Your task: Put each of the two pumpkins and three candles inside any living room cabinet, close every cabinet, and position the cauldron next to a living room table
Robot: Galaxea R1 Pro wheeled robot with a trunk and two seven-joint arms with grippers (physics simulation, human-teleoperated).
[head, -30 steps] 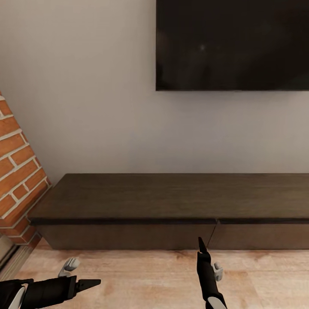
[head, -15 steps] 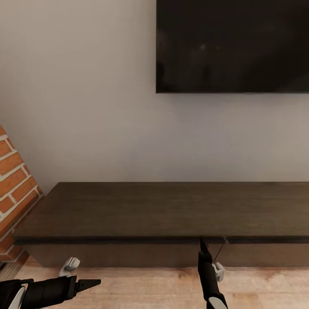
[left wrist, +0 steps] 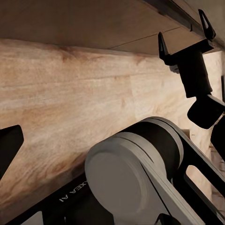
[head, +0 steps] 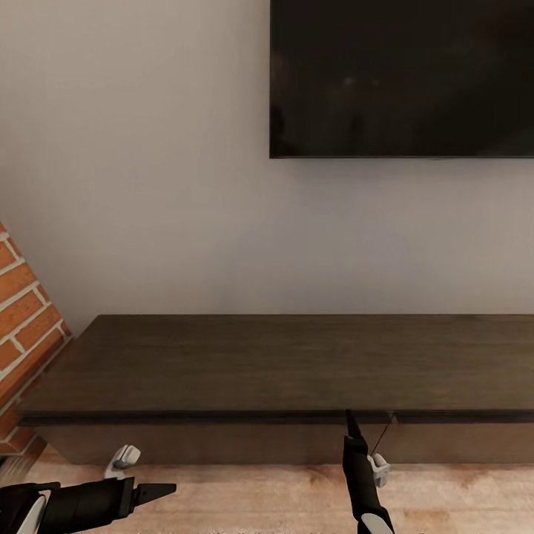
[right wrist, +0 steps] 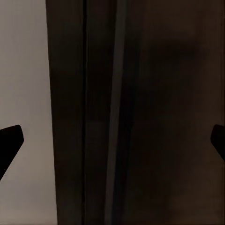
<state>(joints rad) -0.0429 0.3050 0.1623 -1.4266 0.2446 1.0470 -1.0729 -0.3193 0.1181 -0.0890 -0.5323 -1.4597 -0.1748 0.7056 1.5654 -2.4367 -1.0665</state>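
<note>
The cabinet [head: 259, 363] is a long low dark brown unit against the white wall, and both flat fronts I can see are shut. A thin seam [head: 391, 429] divides the two fronts. My right gripper [head: 348, 424] points at the front's upper edge just left of that seam; in the left wrist view the right gripper [left wrist: 185, 35] stands open and empty. Its own camera sees the dark cabinet [right wrist: 164, 112] very close between wide-spread fingertips [right wrist: 9, 140]. My left gripper [head: 154, 489] hangs low over the floor, open and empty, pointing right.
A black TV [head: 400, 74] hangs on the wall above the cabinet. A red brick wall [head: 22, 334] juts in at the left end of the cabinet. Light wooden floor [head: 245, 497] runs along the cabinet's foot.
The camera has moved nearer, so the cabinet looks larger and lower in the picture. The right fingertip now overlaps the cabinet's front edge. Over the last half second almost nothing shifted.
</note>
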